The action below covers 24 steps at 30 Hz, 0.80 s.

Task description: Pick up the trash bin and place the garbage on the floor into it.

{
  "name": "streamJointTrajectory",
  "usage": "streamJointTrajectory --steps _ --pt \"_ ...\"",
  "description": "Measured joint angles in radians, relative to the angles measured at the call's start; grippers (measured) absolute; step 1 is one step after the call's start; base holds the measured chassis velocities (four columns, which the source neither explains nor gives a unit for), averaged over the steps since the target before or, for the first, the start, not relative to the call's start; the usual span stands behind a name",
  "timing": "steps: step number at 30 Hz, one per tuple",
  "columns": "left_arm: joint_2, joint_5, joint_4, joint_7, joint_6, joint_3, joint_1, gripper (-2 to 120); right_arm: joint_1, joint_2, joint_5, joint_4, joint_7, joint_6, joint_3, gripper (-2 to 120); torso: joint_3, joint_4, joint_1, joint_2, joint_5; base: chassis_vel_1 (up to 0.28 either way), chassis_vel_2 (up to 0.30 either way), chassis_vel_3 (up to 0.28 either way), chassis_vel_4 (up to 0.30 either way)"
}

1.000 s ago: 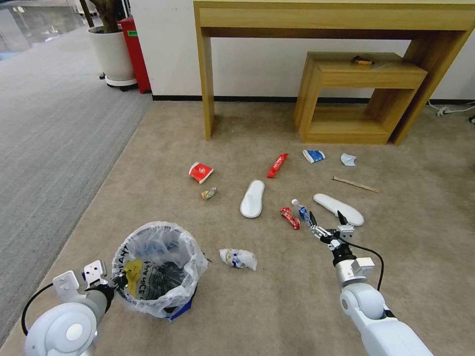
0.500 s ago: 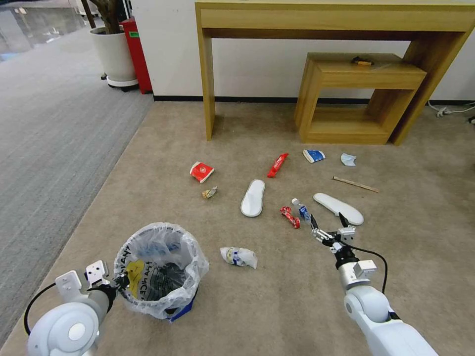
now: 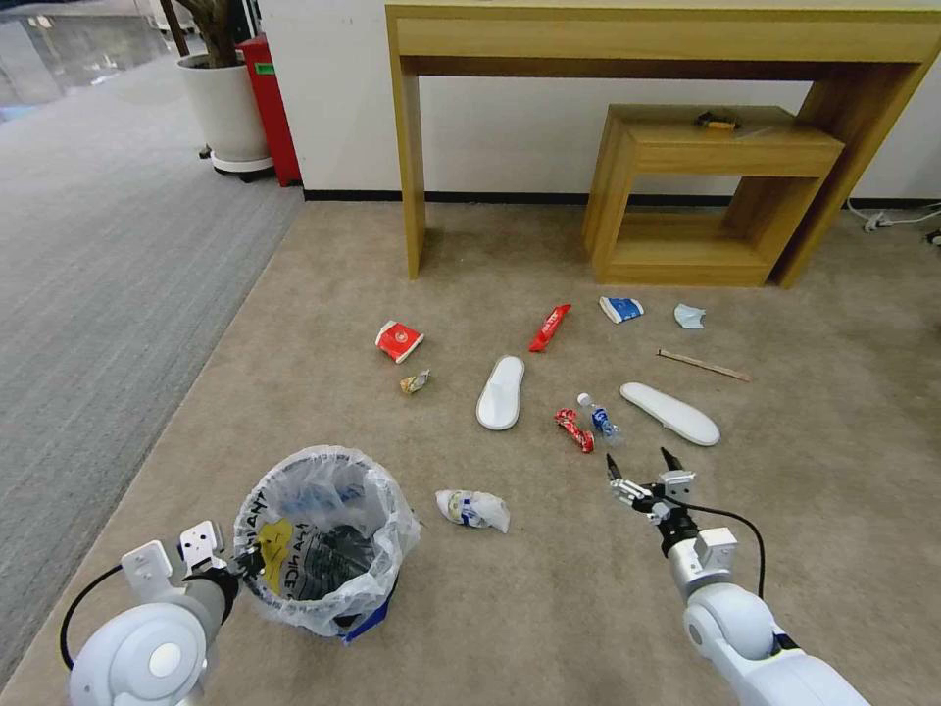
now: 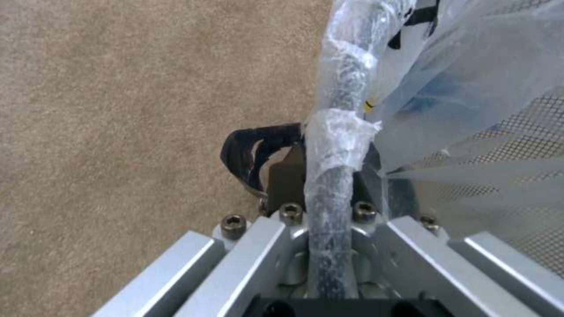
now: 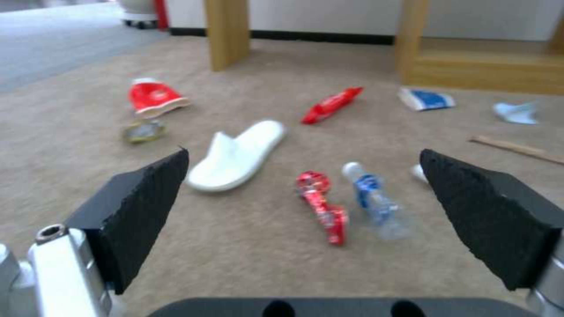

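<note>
The black trash bin [image 3: 333,579] with its clear bag liner stands at the near left on the beige floor [image 3: 549,608]. My left gripper [image 3: 251,565] is shut on the bin's bagged rim [image 4: 336,167]. My right gripper [image 3: 639,463] hangs open just short of a twisted red wrapper [image 3: 575,429] and a tiny clear bottle [image 3: 601,420]; both lie ahead of the right gripper [image 5: 302,154] between its spread black pads [image 5: 147,207]. Other garbage lies around: two white slippers [image 3: 501,392] [image 3: 670,412], a paper wad [image 3: 472,510], red packets [image 3: 399,340] [image 3: 550,327].
A blue-white packet [image 3: 621,309], a pale blue mask [image 3: 690,316] and a wooden stick [image 3: 704,366] lie nearer the wooden table [image 3: 412,147] and low wooden shelf [image 3: 716,186]. Grey ribbed carpet [image 3: 98,294], a plant pot [image 3: 227,113] and a red box [image 3: 267,98] are at far left.
My right gripper has drawn back toward me, away from the bottle and slipper, still open. The left gripper and the bin have shifted slightly to the right.
</note>
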Motion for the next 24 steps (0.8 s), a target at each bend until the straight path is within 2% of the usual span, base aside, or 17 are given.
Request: streamJointTrajectory --steps 12,16,19,24 --pt "-0.063 0.053 -0.014 0.006 0.000 -0.014 0.028 0 0.081 -0.018 0.033 -0.108 -0.112 0.046 -0.178 100 0.000 0.0000 0.000 0.000 0.0002 0.000 0.000 0.000 0.000" --pt "-0.080 0.061 -0.019 0.006 0.000 -0.017 0.033 0 0.110 -0.022 0.039 -0.135 -0.126 0.049 -0.226 100 0.000 -0.0001 0.000 0.000 0.0001 0.000 0.000 0.000 0.000" --pt "-0.109 0.082 -0.032 0.013 0.000 -0.025 0.046 0 0.178 -0.021 0.052 -0.194 -0.131 0.055 -0.311 100 0.000 0.0001 0.000 0.000 0.0001 0.000 0.000 0.000 0.000" --pt "-0.123 0.096 -0.036 0.018 0.000 -0.031 0.052 0 0.231 -0.006 0.063 -0.257 -0.131 0.055 -0.367 100 0.000 0.0005 0.000 0.000 0.0002 0.000 0.000 0.000 0.000"
